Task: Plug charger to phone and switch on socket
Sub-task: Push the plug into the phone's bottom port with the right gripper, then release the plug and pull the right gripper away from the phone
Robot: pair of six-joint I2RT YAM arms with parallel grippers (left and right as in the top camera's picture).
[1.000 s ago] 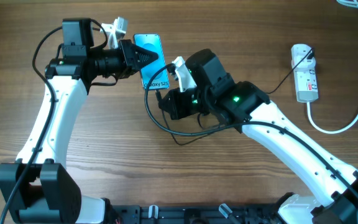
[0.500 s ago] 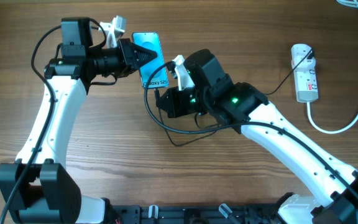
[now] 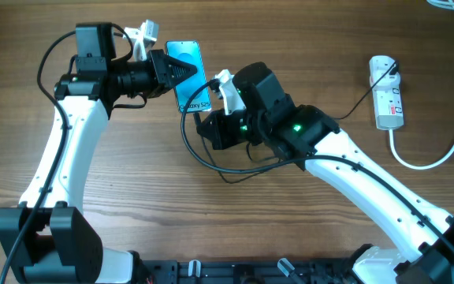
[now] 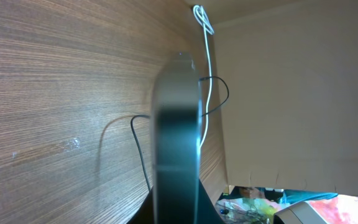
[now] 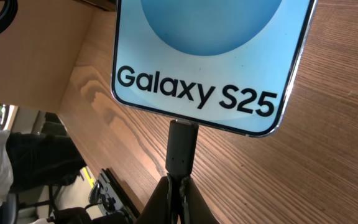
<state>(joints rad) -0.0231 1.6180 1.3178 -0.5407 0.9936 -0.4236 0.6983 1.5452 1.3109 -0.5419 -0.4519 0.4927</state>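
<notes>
The phone (image 3: 196, 96) is gripped by the closed left gripper (image 3: 185, 72), over the table's (image 3: 132, 197) middle (edge-on and blurred in the left wrist view). The charger (image 5: 182, 146) tip is pinched in the closed right gripper (image 5: 180, 182) and touches the phone's bottom edge; whether it is fully seated cannot be told. The socket (image 3: 387, 102) is seen well apart at the right, with the black cable run to it.

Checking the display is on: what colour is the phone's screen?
Phone screen: light blue; right wrist view.

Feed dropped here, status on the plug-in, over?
Left gripper shut on phone. Right gripper shut on charger, tip at phone's bottom edge. Socket untouched; nothing blocking.
</notes>
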